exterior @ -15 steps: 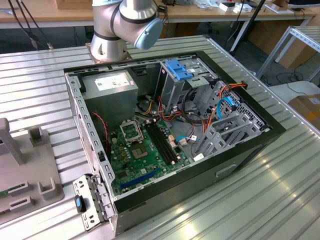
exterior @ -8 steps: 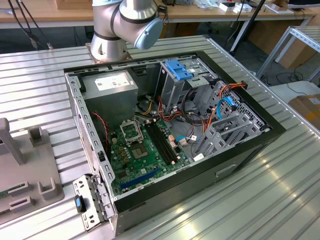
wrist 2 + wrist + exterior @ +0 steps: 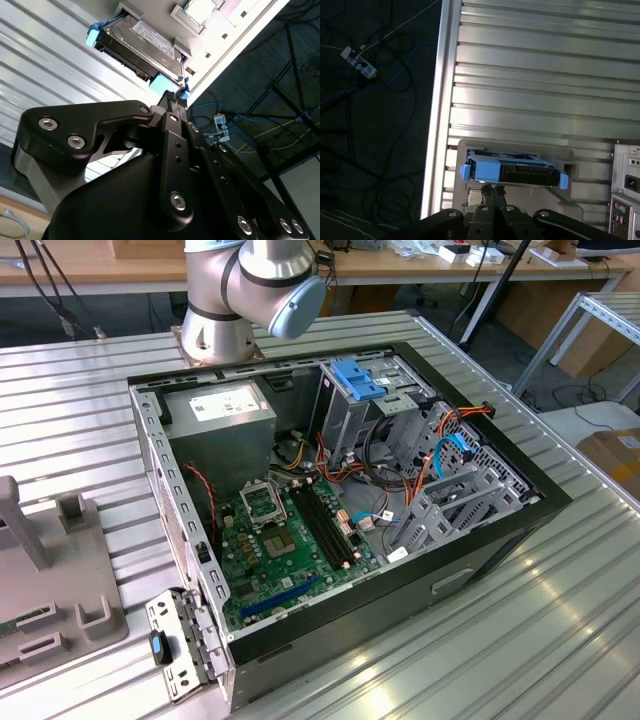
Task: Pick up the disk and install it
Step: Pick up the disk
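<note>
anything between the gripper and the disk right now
No, that stretch is bare. In the first wrist view the tips of the gripper sit right at the blue edge of the disk, with nothing between them. I cannot tell if they touch.

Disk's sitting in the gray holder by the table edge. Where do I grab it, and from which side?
Probably the long side facing the gripper, pinched across the thin body of the disk, between the end caps of the blue carrier. The gray holder seems to back the far side, so that near edge looks like the open one.
</note>
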You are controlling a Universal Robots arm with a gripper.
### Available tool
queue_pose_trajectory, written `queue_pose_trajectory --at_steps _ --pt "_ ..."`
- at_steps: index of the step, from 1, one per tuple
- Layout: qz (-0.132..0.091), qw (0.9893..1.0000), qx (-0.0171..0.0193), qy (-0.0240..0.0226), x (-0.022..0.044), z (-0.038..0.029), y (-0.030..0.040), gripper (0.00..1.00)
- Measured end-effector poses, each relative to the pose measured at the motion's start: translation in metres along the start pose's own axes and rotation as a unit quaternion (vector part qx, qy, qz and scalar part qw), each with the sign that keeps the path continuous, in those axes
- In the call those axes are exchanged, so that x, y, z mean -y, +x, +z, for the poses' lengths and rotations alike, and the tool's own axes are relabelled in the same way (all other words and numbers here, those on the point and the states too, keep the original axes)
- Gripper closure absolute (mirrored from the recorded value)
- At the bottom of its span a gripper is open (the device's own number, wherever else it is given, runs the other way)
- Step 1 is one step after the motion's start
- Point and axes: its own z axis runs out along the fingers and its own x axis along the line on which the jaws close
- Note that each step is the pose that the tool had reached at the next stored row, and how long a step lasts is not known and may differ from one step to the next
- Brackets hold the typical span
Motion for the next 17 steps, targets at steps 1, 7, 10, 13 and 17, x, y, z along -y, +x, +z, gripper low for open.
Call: queue_pose_trajectory --at_steps 1,7,10,13,17 --pt "-0.007 1.0 -0.0004 -0.0002 0.0 0.0 0.0 0.89" --pt "-0.052 0.9986 -0.0026 -0.0013 0.0 0.0 0.0 0.89" --pt "-0.109 0.994 -0.0053 -0.0027 0.0 0.0 0.0 0.89" --pt "-0.136 0.9907 -0.0067 -0.0034 0.0 0.0 0.0 0.89" --pt "-0.136 0.9906 -0.0067 -0.0034 0.0 0.0 0.0 0.89"
